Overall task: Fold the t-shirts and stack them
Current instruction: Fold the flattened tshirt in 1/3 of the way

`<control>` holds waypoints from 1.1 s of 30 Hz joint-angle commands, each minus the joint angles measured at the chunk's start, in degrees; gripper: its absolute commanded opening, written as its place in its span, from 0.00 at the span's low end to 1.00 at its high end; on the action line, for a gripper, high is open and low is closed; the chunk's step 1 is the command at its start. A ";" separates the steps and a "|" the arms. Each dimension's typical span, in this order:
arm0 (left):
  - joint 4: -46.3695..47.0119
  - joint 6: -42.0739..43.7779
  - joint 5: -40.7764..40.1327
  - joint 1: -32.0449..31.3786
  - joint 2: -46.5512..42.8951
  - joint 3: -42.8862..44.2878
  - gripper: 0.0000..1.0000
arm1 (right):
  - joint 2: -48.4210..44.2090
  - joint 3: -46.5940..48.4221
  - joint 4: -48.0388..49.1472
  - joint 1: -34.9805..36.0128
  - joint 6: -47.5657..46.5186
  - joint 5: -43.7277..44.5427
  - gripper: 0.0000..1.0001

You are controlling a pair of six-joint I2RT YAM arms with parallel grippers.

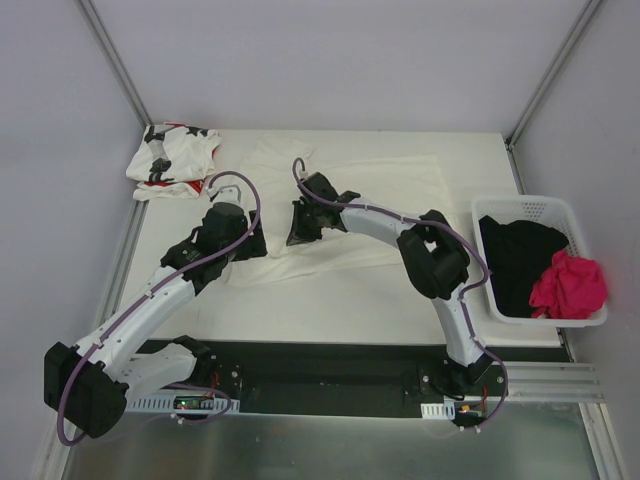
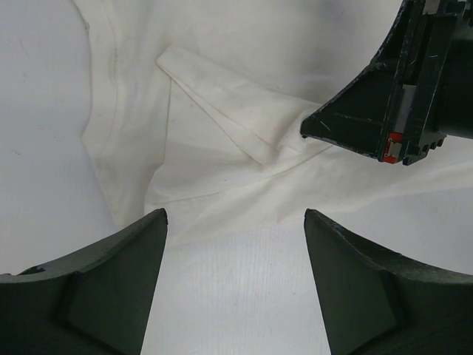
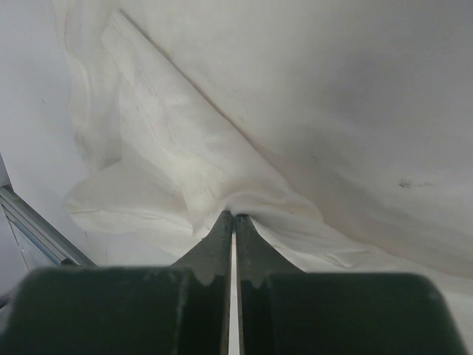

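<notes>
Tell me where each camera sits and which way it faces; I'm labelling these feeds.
Top external: above and behind the arms, looking down on the table, both arms and the cream t-shirt.
Left wrist: faces down at the t-shirt; open left hand at bottom.
Right wrist: looks low along the t-shirt; right hand shut on a fold.
Shared: the left wrist view also shows the right hand's tip.

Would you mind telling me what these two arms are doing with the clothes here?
The right pincer is shut on a fold of the cream-white t-shirt spread across the table. The left pincer hangs open just beside it, holding nothing. The star-print t-shirt lies folded at the far left corner, and the white basket on the right holds a black garment and a pink garment.
</notes>
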 commanded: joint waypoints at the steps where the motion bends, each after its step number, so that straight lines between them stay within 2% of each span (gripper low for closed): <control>1: 0.62 0.66 -1.93 -0.40 -0.45 -0.51 0.74 | -0.25 2.18 -0.14 -0.48 0.15 0.75 0.01; 33: -0.61 -0.48 1.58 -0.49 4.64 -0.25 0.73 | 2.65 3.41 1.97 -7.77 1.47 1.98 0.01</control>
